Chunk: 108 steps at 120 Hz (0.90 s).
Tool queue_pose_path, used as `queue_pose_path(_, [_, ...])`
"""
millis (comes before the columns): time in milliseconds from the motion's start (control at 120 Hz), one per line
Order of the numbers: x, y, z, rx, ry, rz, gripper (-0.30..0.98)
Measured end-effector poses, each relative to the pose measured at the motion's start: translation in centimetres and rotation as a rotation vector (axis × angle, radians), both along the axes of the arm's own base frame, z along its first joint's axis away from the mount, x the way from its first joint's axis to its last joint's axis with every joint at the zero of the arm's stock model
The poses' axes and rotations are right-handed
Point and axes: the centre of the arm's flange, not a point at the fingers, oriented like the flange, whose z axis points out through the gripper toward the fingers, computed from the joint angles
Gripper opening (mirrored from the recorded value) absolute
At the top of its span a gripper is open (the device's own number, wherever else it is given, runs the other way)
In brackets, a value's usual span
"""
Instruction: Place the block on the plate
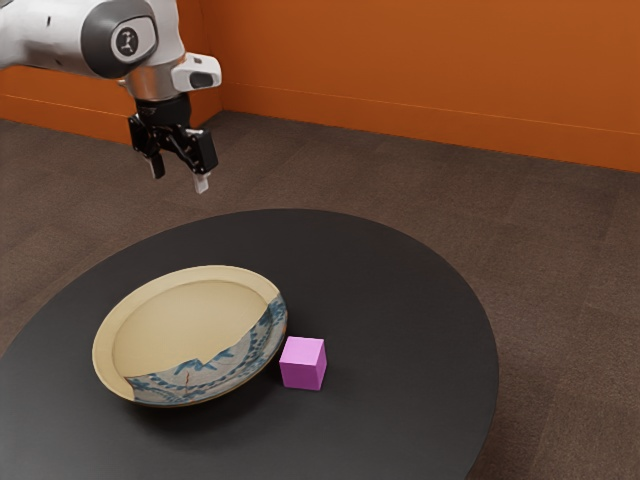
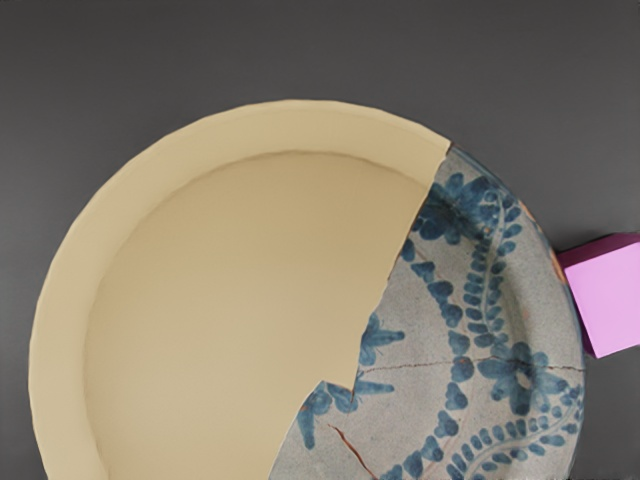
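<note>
Up here above the surface [image 1: 400, 290], my pincer [image 1: 180, 181] hangs wide open, its two fingers well apart and nothing between them. And there's the block [image 1: 303, 363], bright pink, sitting on the surface just beside the plate [image 1: 190, 320], next to its blue-patterned side; whether the two touch, I can't tell. So it's the reach, I'd say, the very start of the job, with the grasp to come! Next move: across past the plate, line up over the block, then straight down with a finger to each side. Tight spot, mind you; the finger nearest the plate could catch that raised rim, so the angle matters. Then a lift high enough to get over it.

The surface itself is black, round and smooth. Beyond it, a grey-brown floor [image 1: 565, 290] in carpet-like squares, running up to a blazing orange wall [image 1: 420, 65].
</note>
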Motion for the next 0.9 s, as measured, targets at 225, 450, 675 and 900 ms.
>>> queue_pose_path(225, [-1.0, 0.3, -3.1, -0.007, 0.039, -0.008, 0.69])
queue_pose_path(450, [0.0, -1.3, -7.7, -0.013, 0.053, -0.083, 0.69])
queue_pose_path(675, [0.3, -17.7, -12.5, -0.029, 0.056, -0.482, 0.68])
queue_pose_path(900, [-0.3, -21.3, -17.1, -0.066, 0.041, -0.726, 0.69])
